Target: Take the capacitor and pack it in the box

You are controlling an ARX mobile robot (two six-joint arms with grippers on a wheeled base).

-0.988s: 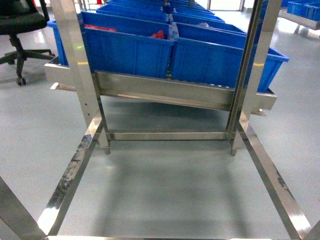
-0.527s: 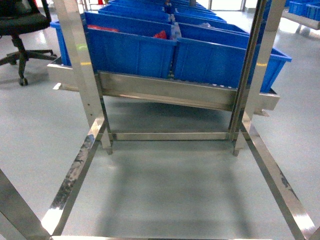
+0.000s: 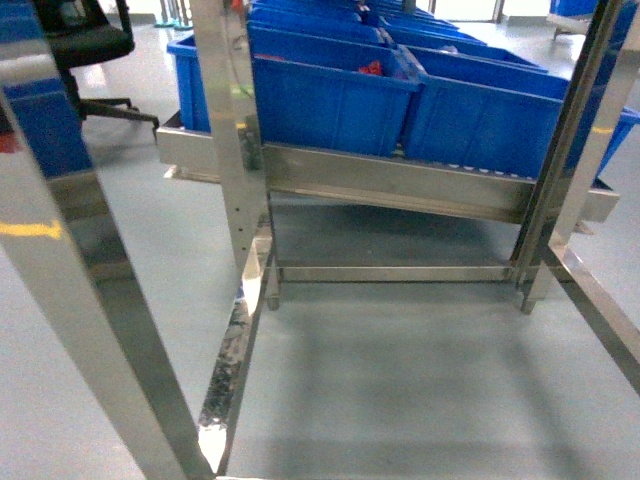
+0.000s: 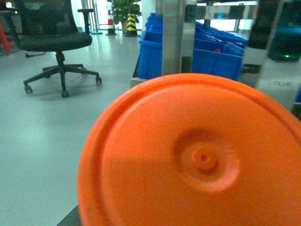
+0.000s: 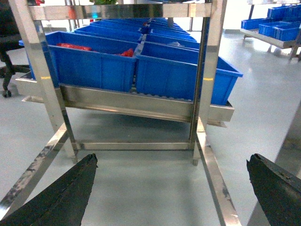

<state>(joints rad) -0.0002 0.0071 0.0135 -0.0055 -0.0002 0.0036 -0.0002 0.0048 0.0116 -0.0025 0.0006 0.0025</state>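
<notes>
- Two dark fingers of the right gripper show at the bottom corners of the right wrist view, spread wide apart with nothing between them, only grey floor below.
- One orange disc fills most of the left wrist view: the end face of the capacitor, right up against that camera, with a raised rim and a small dimple with a hole at its centre.
- Left gripper: its fingers do not show in any view, but it most likely clamps the capacitor; cannot tell how it is held.
- No print is readable on the capacitor, since only the flat end shows.
- The right gripper hangs low, facing a steel rack, apart from it.
- The rack has shiny uprights, a sloped shelf and low crossbars near the floor.
- Blue bins sit side by side on the sloped shelf, in rows running back.
- Red items lie in the left front bin; what they are is too small to tell.
- The head view shows the same rack and bins from low, with a blurred steel upright close on its left edge.
- A black office chair stands on the floor left of the rack, well apart from it.
- A potted plant and a striped bollard stand far back, behind the chair.
</notes>
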